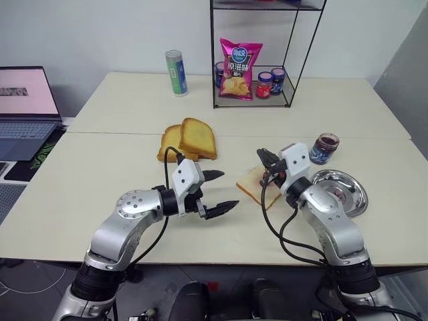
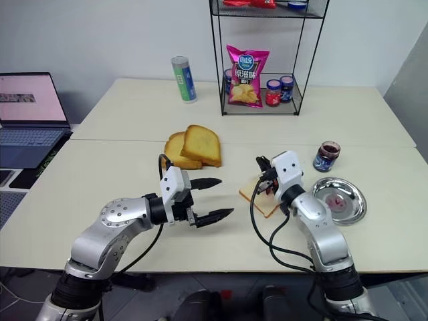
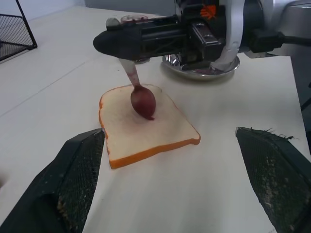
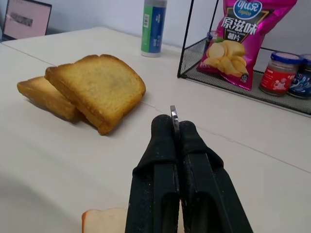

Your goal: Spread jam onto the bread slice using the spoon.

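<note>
The bread slice (image 3: 146, 126) lies flat on the table, pale with a golden crust and a faint pink smear. My right gripper (image 3: 104, 41) is shut on the spoon (image 3: 138, 94), whose handle runs down from the fingers. The spoon's bowl, loaded with dark red jam (image 3: 143, 103), touches the middle of the slice. My left gripper (image 1: 217, 194) hovers open just left of the slice, nothing between its fingers. The clear lidless jam jar (image 1: 326, 148) stands behind and right of the slice. In the right wrist view the spoon handle's end (image 4: 174, 116) pokes up between the closed fingers (image 4: 160, 165).
A round steel dish (image 1: 342, 192) with a red stain sits right of the slice. Two plain toast slices (image 1: 188, 140) lie stacked behind my left gripper. A wire rack (image 1: 261, 60) holds a chip bag (image 1: 239, 68) and small jars. A green can (image 1: 176, 73) and a laptop (image 1: 25, 110) are at the far left.
</note>
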Robot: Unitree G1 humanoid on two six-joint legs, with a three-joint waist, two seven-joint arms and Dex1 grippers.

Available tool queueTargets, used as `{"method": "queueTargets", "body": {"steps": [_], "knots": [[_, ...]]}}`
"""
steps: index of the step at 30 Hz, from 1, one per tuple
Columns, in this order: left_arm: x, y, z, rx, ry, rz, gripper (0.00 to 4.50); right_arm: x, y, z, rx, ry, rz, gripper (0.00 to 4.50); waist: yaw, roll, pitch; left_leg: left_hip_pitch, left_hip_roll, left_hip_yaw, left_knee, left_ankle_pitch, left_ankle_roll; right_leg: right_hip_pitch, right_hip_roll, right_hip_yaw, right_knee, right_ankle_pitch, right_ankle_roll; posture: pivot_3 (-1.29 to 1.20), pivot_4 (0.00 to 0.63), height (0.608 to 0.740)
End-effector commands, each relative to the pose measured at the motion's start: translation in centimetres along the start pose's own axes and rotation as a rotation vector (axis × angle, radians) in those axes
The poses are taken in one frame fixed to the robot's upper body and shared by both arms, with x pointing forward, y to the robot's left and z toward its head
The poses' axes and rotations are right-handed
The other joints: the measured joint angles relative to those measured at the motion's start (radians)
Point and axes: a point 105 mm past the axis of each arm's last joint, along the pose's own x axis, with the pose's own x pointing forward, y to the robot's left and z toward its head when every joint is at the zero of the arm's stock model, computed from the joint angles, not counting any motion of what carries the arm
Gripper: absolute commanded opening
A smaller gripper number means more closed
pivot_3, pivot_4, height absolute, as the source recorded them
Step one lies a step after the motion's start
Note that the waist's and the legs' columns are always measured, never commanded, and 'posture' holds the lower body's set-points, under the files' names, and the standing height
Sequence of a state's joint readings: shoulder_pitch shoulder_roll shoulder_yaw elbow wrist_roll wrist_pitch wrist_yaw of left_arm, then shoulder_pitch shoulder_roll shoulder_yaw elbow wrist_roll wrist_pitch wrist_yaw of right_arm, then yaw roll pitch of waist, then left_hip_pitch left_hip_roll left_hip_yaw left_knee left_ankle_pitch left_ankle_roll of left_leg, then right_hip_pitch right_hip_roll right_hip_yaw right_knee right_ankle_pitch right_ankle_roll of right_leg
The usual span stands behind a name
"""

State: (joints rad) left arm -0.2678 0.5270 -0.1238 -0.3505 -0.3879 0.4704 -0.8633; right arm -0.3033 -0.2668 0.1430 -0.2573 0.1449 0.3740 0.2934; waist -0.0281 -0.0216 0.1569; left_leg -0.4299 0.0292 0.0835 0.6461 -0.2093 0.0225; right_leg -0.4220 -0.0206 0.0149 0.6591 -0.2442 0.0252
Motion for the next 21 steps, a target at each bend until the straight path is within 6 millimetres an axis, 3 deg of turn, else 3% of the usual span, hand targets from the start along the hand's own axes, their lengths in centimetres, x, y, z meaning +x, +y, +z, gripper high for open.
{"method": "queueTargets", "body": {"steps": [1, 10, 17, 21], "knots": [[0.1, 0.0, 1.0, 0.041, -0.029, -0.005, 4.50, 0.2, -0.5, 3.3, -0.061, -0.115, -0.001, 0.04, 0.000, 0.000, 0.000, 0.000, 0.000, 0.000, 0.000, 0.000, 0.000, 0.000, 0.000, 0.000, 0.000, 0.000, 0.000, 0.00, 0.150, 0.740], [0.2, 0.1, 1.1, 0.044, -0.031, -0.005, 4.50, 0.4, -1.0, 5.7, 0.009, -0.168, -0.006, 0.04, 0.000, 0.000, 0.000, 0.000, 0.000, 0.000, 0.000, 0.000, 0.000, 0.000, 0.000, 0.000, 0.000, 0.000, -0.001, 0.00, 0.150, 0.740], [0.3, 0.0, 1.0, 0.043, -0.029, -0.011, 4.50, 0.6, -2.8, 1.7, 0.491, -0.072, -0.141, 0.04, 0.000, 0.000, 0.000, 0.000, 0.000, 0.000, 0.000, 0.000, 0.000, 0.000, 0.000, 0.000, 0.002, 0.002, -0.003, 0.00, 0.150, 0.740], [0.4, -0.1, 1.1, 0.044, -0.030, -0.013, 4.50, 0.7, -3.8, -0.3, 0.652, -0.043, -0.206, 0.04, 0.000, 0.000, 0.000, 0.000, 0.000, 0.000, 0.000, 0.000, 0.000, 0.000, 0.000, 0.000, 0.001, 0.002, -0.003, 0.00, 0.150, 0.740]]}}
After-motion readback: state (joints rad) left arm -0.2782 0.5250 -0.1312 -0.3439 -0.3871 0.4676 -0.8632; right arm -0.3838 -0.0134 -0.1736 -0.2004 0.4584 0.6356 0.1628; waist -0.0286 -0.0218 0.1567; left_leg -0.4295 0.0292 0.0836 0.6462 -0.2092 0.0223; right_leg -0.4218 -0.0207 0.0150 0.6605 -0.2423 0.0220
